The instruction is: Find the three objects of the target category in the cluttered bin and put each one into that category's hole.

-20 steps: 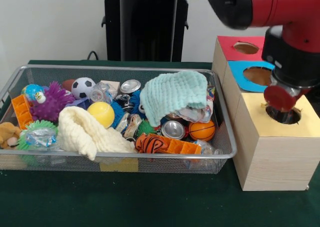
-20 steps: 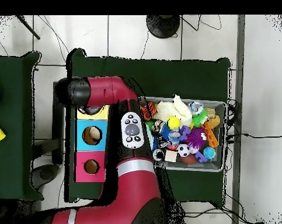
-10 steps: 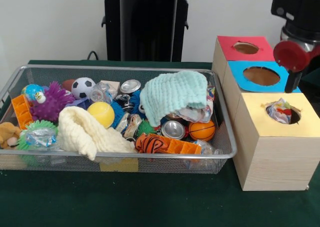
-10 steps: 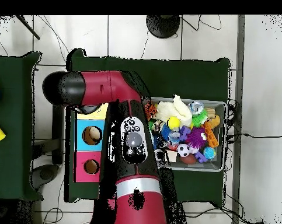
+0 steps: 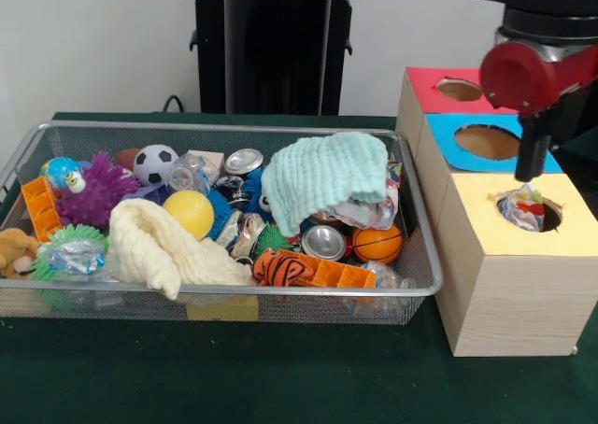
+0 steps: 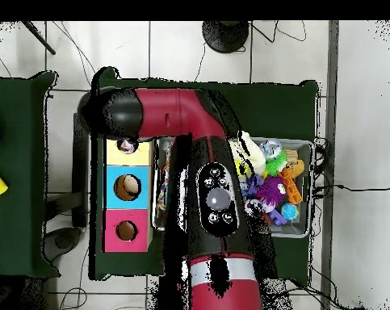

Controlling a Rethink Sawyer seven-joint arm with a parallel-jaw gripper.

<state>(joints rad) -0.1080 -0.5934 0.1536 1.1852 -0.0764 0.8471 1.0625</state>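
Crumpled wrapper (image 5: pixel 525 206) sits in yellow box hole (image 5: pixel 529 213); one item visibly deposited. Gripper (image 5: pixel 529 162) above it, fingers' state cannot tell. Bin (image 5: pixel 224 298) clutter remains to search.

Gripper (image 5: pixel 530 158) is up off the yellow box (image 5: pixel 509 256), no longer down in its hole (image 5: pixel 529 208). A crumpled multicolour item (image 5: pixel 523 206) now sits in that hole. Arm (image 6: pixel 199 153) now crosses the bin (image 6: pixel 304 229).

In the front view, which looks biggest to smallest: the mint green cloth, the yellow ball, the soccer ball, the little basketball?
1. Mint green cloth, clearly largest.
2. Yellow ball.
3. Soccer ball and basketball look about alike; the soccer ball lies farther back, so unranked.
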